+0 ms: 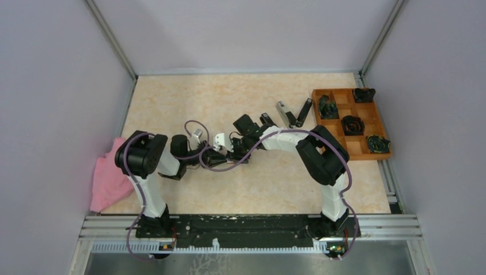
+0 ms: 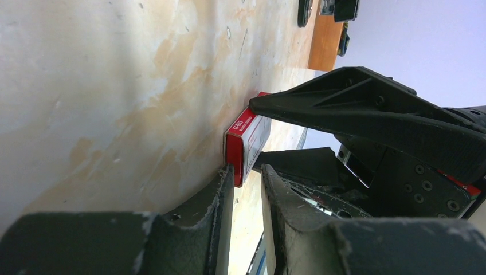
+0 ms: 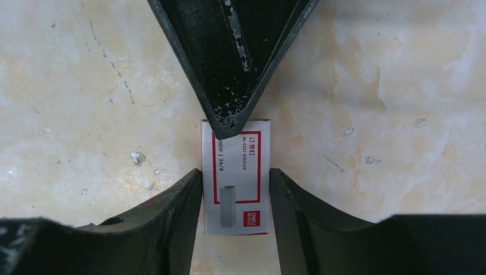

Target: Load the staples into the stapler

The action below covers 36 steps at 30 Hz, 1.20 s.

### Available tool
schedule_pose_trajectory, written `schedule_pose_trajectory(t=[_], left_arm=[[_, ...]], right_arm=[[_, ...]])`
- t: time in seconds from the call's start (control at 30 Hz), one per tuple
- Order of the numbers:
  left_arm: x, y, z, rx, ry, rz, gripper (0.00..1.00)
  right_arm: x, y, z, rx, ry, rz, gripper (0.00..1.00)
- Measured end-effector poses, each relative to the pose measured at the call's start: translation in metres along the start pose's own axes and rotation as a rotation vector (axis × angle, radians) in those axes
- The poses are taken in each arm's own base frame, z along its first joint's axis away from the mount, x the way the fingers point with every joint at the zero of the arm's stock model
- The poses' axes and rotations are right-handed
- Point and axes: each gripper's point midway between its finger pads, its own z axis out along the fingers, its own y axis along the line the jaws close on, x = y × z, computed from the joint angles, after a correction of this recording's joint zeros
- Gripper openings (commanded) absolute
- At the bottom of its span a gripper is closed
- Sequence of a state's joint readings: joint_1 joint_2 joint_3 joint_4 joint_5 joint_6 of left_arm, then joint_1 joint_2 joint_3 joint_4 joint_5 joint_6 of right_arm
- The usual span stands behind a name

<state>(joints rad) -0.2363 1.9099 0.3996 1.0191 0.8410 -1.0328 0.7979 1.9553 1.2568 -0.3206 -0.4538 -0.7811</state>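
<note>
Red/white box [image 3: 243, 195] flat on table [image 3: 372, 86], right gripper [image 3: 235, 172] clamped on its sides, prob to steady it; left gripper [image 2: 247, 169] barely open, empty, tip poking box end. Staples not visible, maybe inside.

Both arms fold in toward mid-frame, left arm [image 1: 143, 166] from the left, right arm [image 1: 321, 157] from the right. The right gripper [image 3: 235, 172] has its jaws pressed on both sides of the small box [image 3: 238, 192]. The left gripper [image 2: 246, 172] noses in opposite, jaws narrowly parted, grip unclear.
</note>
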Motion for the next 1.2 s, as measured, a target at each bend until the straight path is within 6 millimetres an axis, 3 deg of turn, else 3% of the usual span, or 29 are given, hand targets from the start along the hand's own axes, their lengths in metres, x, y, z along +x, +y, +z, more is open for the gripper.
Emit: schedule_pose_trajectory(t=[1.2], left_arm=[[0.009, -0.006, 0.012, 0.061, 0.028, -0.054, 0.38]], right_arm=[[-0.014, 0.012, 0.008, -0.03, -0.025, -0.033, 0.46]])
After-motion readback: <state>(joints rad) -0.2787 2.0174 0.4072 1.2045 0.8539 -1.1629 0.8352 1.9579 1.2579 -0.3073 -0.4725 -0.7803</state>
